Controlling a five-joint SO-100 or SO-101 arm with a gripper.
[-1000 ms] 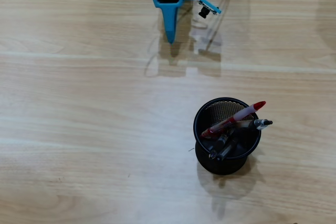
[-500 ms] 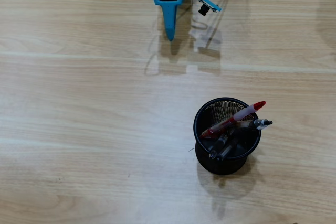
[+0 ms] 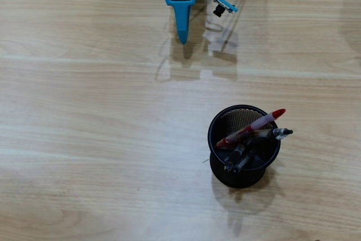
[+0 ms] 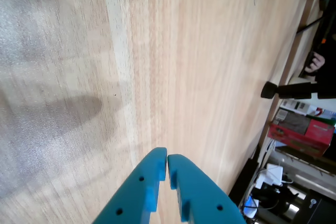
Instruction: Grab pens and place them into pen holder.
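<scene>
Overhead-only clear view of the pens (image 3: 252,130) inside the pen holder (image 3: 216,126); wrist-only close-up of the empty claw (image 4: 167,159), tips pressed together.

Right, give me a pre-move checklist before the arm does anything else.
1. Pens in the pen holder: ok; the red-and-white pen and darker pens lean inside.
2. Exact pen count: cannot tell, they overlap.
3. Loose pens on the table: ok, none visible.
4. Gripper empty: ok, jaws shut on nothing.
5. Gripper apart from the holder: ok, it sits near the overhead view's top edge.
6. Holder upright: ok.
</scene>
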